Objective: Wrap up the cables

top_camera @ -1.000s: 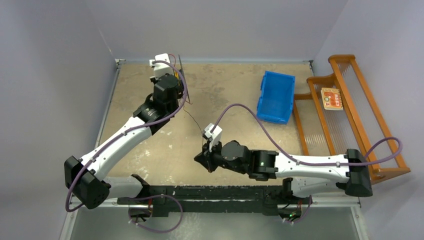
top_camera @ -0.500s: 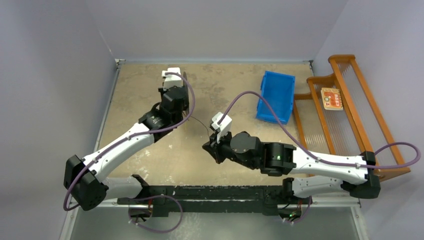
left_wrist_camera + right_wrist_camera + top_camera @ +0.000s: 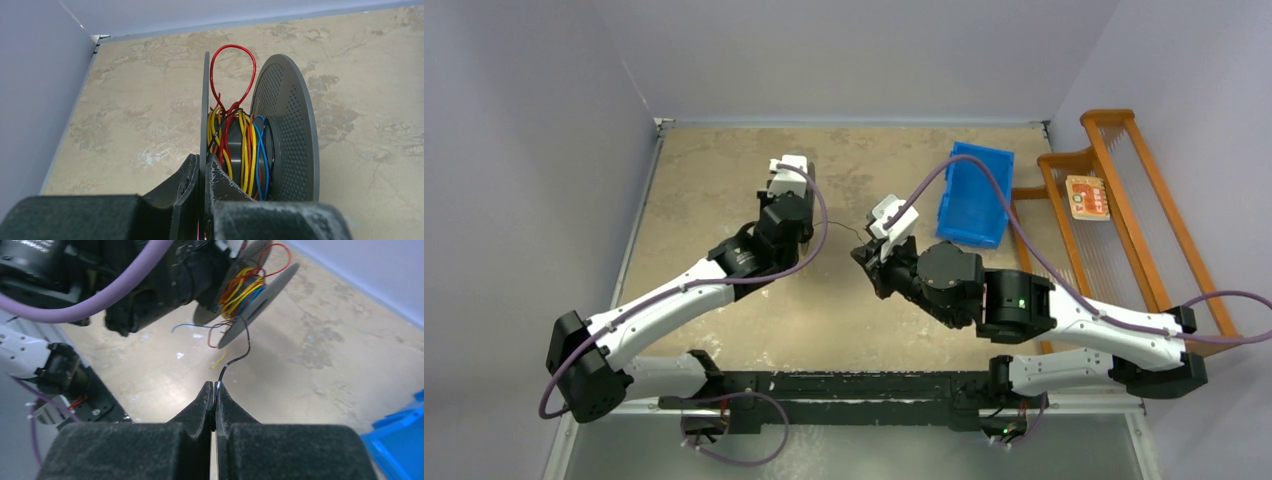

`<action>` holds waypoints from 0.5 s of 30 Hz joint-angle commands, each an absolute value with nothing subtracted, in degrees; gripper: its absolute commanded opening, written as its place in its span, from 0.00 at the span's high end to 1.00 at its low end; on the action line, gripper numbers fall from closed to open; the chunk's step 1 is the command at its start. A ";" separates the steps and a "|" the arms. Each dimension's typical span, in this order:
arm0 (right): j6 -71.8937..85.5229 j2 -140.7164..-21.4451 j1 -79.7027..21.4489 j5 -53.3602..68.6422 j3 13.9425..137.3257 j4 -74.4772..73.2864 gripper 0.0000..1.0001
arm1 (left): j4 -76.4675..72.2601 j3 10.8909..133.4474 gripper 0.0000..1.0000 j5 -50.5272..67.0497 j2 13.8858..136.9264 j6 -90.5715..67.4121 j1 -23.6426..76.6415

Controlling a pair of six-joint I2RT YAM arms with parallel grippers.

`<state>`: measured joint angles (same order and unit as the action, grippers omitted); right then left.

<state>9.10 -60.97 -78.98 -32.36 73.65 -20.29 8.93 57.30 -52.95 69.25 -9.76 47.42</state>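
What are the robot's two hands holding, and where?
The left gripper pinches the spool by the rim of one flange. The right gripper pinches the black cable where it trails off the spool.

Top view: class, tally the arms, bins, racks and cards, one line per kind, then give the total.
Arms: 2
Bin: 1
Rack: 1
Card: 1
Total: 5
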 commanded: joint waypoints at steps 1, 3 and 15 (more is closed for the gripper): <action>2.87 -60.20 -77.20 -37.37 77.08 -20.06 1.00 | 6.98 57.20 1.00 -53.15 65.79 -8.34 49.00; 1.47 -60.33 -75.80 -37.08 77.78 -19.44 1.00 | 8.26 57.02 1.00 -52.74 65.46 -8.44 49.86; -8.13 -63.82 -65.59 -32.91 82.61 -13.28 1.00 | 15.39 55.47 1.00 -50.67 63.27 -6.75 55.62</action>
<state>-2.90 -62.54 -67.35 -33.45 78.94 -18.65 15.79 55.31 -51.09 65.98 -8.32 54.08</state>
